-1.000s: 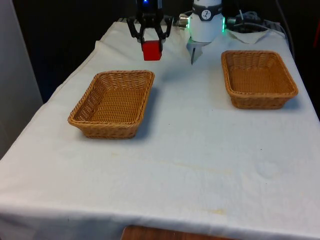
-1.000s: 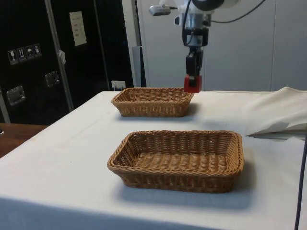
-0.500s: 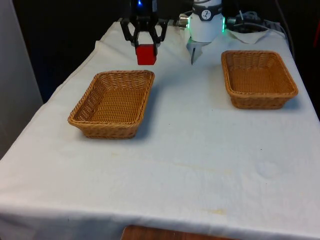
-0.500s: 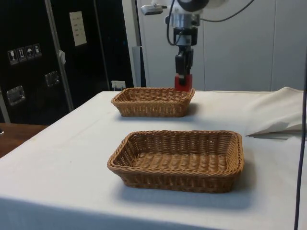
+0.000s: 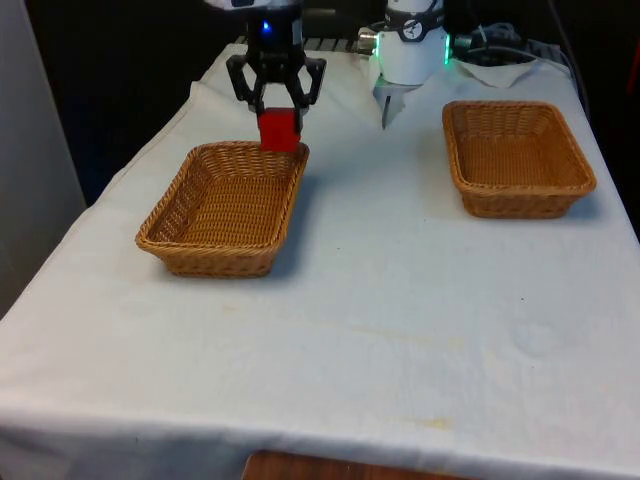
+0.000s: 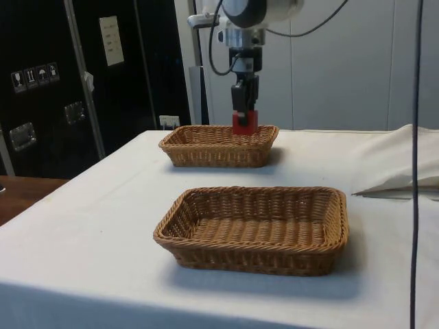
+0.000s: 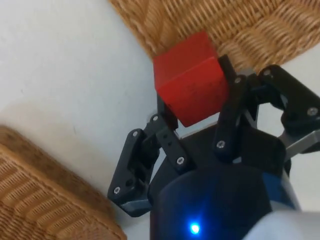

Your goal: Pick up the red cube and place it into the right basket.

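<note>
1. While the arm hangs over the bench (image 5: 400, 300), its end effector (image 5: 278, 115) is clamped on the red cube (image 5: 279, 130), the two fingers pressed against opposite faces so the block hangs below them, clear of the cloth.
2. From the front, the cube sits just above the far rim of the basket on the front view's left (image 5: 225, 205); the side camera shows it low over that same far basket (image 6: 218, 144), level with the rim's edge.
3. That basket is on the robot's own right, so I judge it to be the target, and the cube is held high enough to clear the wicker wall before going in.
4. Well apart, on the front view's right, the other basket (image 5: 517, 157) lies with nothing in it.
5. Compared with a second ago, the end effector has travelled toward the front view's left and dropped: the cube was then beside the basket's far corner and higher, and now it overlaps the rim.
6. Next, I'd guess, it needs carrying further over the basket's middle before release, or it may catch the edge.
</note>
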{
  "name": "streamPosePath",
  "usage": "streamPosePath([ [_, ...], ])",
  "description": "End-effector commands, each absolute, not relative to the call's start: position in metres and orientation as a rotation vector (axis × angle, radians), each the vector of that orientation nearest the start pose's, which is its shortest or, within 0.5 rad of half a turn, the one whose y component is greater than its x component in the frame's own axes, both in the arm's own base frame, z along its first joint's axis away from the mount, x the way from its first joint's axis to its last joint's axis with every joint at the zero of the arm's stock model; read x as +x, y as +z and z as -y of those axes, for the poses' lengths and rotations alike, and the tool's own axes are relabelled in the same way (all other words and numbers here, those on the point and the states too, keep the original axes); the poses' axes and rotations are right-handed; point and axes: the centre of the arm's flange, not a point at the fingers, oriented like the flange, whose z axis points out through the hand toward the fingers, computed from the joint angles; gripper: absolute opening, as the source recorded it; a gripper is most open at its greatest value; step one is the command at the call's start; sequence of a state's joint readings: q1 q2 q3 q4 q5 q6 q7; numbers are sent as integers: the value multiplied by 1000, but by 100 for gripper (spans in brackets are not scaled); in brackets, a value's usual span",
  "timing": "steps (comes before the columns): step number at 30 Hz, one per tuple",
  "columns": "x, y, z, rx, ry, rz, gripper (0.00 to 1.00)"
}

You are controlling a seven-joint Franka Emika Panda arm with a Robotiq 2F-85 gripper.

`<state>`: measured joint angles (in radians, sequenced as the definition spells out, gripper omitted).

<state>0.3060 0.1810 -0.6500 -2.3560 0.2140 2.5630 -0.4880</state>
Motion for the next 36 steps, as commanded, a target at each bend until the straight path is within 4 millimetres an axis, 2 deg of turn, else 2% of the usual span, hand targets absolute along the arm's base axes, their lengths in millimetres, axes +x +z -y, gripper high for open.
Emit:
streamPosePath([
  [1, 490, 272, 178, -3144, -110, -31, 3],
  [4, 493, 270, 181, -3161, -109, -37, 3],
  [9, 512, 257, 181, -3157, -102, -48, 3],
  [16, 528, 239, 187, -3166, -92, -68, 3],
  [24, 536, 227, 197, -3152, -85, -84, 3],
  [29, 536, 224, 199, -3156, -78, -86, 47],
  [30, 535, 225, 199, -3145, -80, -84, 47],
  [33, 535, 224, 199, -3144, -78, -84, 76],
  [34, 535, 224, 199, -3144, -79, -87, 95],
  [36, 535, 224, 199, -3144, -79, -85, 100],
])
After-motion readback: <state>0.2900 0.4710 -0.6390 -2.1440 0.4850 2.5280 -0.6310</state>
